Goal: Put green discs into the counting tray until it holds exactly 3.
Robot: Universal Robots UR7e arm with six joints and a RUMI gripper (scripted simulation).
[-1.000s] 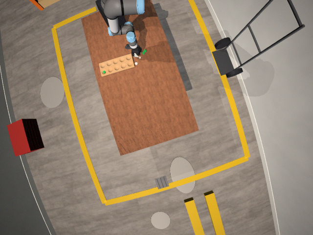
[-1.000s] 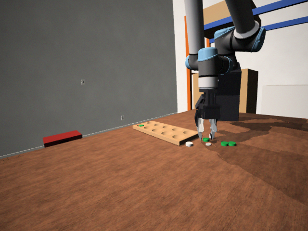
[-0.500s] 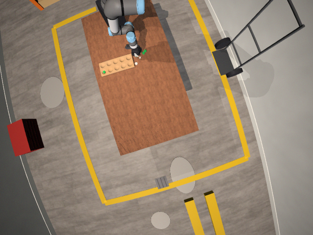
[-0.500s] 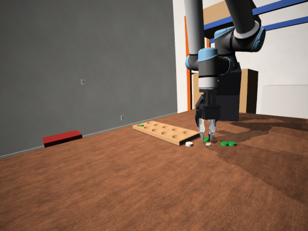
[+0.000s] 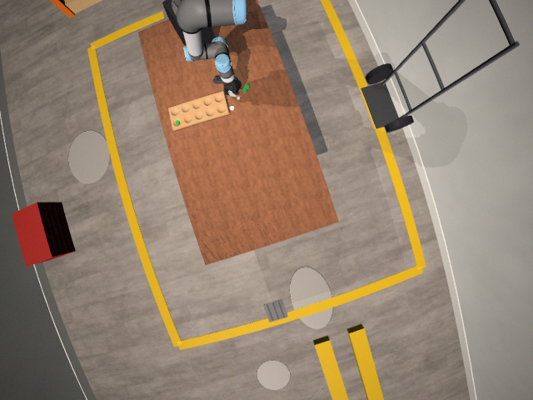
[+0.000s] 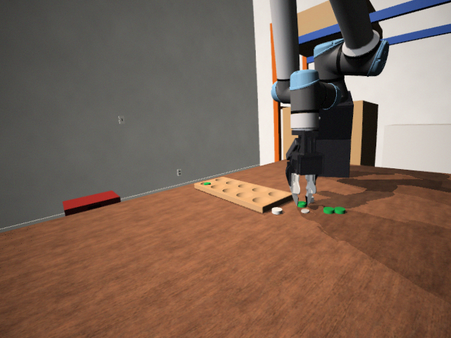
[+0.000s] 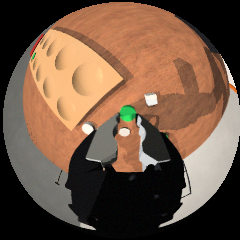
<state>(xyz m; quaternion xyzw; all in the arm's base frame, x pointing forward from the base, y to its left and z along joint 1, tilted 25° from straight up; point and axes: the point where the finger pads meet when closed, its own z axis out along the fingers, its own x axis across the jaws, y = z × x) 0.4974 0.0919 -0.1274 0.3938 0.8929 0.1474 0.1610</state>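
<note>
Claw [image 5: 233, 95] [image 6: 302, 204] [image 7: 128, 116] pinching grn disc [image 6: 301, 204] [image 7: 128, 113], wht cube [image 7: 151, 99] nearby, wht disc [image 5: 231, 107] [image 6: 276, 210] [image 7: 88, 128] nr tray [image 5: 203, 108] [image 6: 254, 205] [image 7: 82, 105]

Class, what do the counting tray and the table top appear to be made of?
Counting tray: probably matte wood or plastic; plain, even tan.

Table top: seemingly wood, low sheen; reddish-brown with streaky grain.

White cube [image 7: 151, 99] — just beside gripper [image 5: 232, 91] [image 6: 304, 198] [image 7: 128, 119]
</note>
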